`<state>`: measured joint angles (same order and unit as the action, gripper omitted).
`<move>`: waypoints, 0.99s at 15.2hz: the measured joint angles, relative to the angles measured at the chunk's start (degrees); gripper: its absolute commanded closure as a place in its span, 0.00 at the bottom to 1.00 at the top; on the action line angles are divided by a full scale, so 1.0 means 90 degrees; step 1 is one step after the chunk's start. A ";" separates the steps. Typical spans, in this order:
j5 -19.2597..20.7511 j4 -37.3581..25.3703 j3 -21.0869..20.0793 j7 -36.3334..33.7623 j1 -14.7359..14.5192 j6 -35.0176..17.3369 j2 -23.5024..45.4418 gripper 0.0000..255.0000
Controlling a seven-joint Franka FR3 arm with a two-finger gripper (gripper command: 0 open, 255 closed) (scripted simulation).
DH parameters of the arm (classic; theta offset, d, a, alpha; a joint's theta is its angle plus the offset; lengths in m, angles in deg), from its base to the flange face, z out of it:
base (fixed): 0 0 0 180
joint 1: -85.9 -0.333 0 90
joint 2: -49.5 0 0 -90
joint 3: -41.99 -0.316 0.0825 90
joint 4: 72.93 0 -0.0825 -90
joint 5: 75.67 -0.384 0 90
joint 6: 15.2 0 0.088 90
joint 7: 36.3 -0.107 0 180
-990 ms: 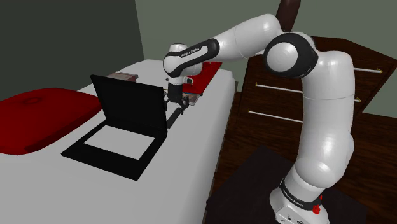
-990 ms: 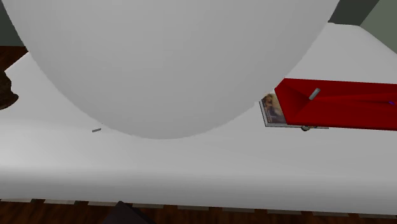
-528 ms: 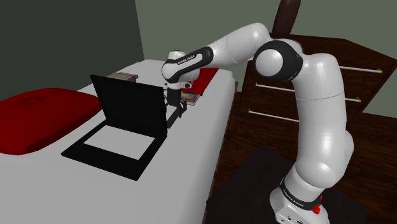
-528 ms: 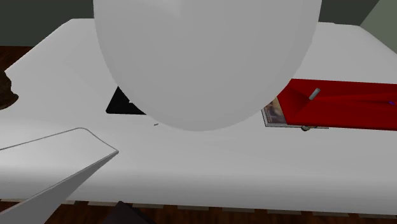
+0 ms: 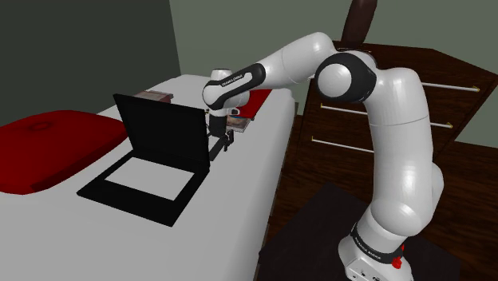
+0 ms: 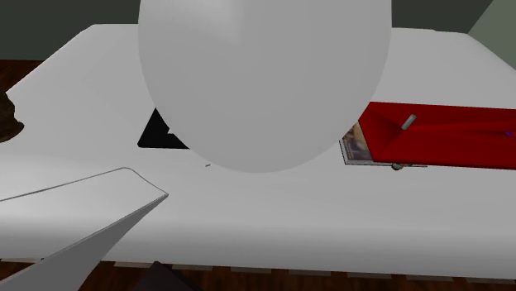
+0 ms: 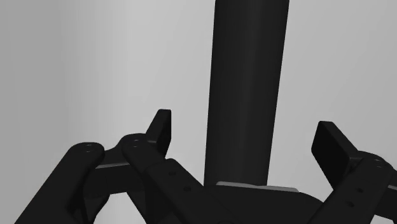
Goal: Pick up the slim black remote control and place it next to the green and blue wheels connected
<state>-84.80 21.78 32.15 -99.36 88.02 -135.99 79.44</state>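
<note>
**Claw wide over remote, nothing gripped yet**

Your claw is wide open. The remote runs between the two fingers and neither one touches it, so it is not held. In the shoulder view the claw hangs low over the remote, which lies on the bed just beside the open laptop.

Risks from here, as I judge them:

- **Off-centre close.** The remote sits a bit nearer one finger. That finger would hit first and push it sideways, so expect it to twist or skate on the bed.
- **Height.** You can't confirm from these views how far down the fingertips are. If you close too high, they clip the top edge and the remote pops out.
- **Slim, smooth body.** If the grip lands away from its middle, it will likely pivot when lifted.
- **Laptop screen.** It stands right next to the claw. A sideways move before you lift clear could knock it.
- **Target.** I can't make out the wheels. There are small grey bits near the red item and magazine, too small to tell. Confirm the spot before you carry.
- **Blocked view.** The arm covers most of the second exterior view, so don't rely on it for the placement.
</note>
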 measured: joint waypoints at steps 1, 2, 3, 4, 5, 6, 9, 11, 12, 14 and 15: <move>0.0000 0.0000 0.0000 0.0000 0.0000 -0.0001 0.0000 0.00; 0.0000 0.0000 0.0000 0.0000 0.0000 -0.0001 0.0000 1.00; 0.0002 -0.0007 0.0003 -0.0001 0.0004 0.0028 -0.0017 1.00; 0.0004 -0.0022 0.0007 -0.0002 0.0009 0.0051 -0.0039 1.00; 0.0003 -0.0011 0.0007 -0.0003 0.0010 0.0029 -0.0051 1.00; 0.0001 0.0009 0.0007 -0.0003 0.0010 0.0006 -0.0062 1.00; -0.0001 0.0043 0.0007 -0.0010 0.0007 -0.0026 -0.0083 1.00; -0.0005 0.0068 0.0001 -0.0015 0.0002 -0.0029 -0.0100 1.00; -0.0003 0.0017 -0.0001 -0.0009 0.0001 -0.0004 -0.0067 1.00; -0.0001 -0.0023 -0.0003 -0.0020 0.0001 0.0078 -0.0073 1.00; 0.0001 -0.0061 -0.0002 -0.0023 0.0005 0.0135 -0.0084 1.00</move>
<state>-84.79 21.23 32.14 -99.57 88.06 -134.78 78.68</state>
